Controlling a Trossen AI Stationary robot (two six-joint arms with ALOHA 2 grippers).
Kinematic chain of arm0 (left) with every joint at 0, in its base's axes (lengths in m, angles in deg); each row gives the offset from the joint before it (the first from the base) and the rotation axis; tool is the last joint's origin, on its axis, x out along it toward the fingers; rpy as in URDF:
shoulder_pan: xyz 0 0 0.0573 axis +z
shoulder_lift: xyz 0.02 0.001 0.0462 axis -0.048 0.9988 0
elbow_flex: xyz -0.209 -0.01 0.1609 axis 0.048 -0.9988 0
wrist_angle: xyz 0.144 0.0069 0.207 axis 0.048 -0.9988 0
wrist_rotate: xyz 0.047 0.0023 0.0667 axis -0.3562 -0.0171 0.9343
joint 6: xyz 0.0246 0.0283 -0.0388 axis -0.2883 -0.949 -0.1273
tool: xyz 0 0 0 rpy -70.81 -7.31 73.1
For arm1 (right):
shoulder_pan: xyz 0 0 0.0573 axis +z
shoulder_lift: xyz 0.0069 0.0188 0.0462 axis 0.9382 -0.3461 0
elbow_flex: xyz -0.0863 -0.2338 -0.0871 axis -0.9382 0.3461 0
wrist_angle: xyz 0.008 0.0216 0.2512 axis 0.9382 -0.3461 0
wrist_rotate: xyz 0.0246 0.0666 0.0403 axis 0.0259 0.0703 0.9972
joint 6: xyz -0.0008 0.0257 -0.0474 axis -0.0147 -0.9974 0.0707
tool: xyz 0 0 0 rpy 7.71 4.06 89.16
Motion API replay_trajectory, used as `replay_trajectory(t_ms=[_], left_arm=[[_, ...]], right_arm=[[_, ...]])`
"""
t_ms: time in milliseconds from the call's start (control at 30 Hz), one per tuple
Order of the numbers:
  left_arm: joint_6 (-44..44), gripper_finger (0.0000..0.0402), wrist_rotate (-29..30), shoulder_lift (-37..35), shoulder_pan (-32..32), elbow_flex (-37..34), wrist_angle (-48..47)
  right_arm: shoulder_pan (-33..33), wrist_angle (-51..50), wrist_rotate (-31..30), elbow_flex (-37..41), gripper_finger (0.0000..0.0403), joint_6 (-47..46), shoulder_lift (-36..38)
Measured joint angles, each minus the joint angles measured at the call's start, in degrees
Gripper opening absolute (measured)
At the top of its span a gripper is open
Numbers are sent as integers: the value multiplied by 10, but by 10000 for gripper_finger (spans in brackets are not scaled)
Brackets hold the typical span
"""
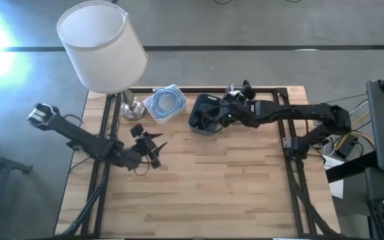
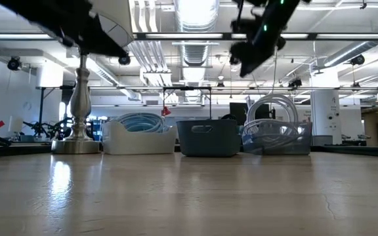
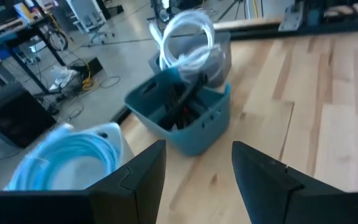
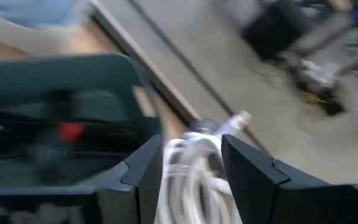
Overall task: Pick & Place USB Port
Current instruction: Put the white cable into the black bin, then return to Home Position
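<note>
- Your right gripper (image 1: 213, 115) hangs over the dark bin (image 1: 202, 117), fingers partly open with the white cable coil showing between them; its arm hides much of the bin from above.
- In the bin (image 4: 55, 124) you can make out dark cables and a red blur (image 4: 71, 131); no USB port is distinguishable.
- Your left gripper (image 1: 153, 148) waits over bare table (image 1: 232, 187), fingers spread, empty.
- White cable coil (image 4: 191, 162) sits just beside the bin.

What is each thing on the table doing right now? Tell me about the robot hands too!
Left gripper: open, empty, hovering above bare wood.
Right gripper: partly open, holding nothing, over the dark bin.
Dark bin: upright, dark items inside.
White bin: upright, holds a coiled blue cable.
Clear bin: upright, holds a coiled white cable.
Lamp: standing upright at the table's back edge.
</note>
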Motion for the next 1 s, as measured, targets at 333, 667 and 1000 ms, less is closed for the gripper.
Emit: replay_trajectory(t_ms=[333,667,1000], left_arm=[[61,188,1,-105,-4,24,-117],[100,188,-4,-108,-4,-37,-119],[129,188,-2,-108,-3,-43,-117]], right_arm=[[41,-83,-30,-30,133,-64,37],[-112,-6,60,132,80,-52,24],[-221,13,94,174,38,-84,26]])
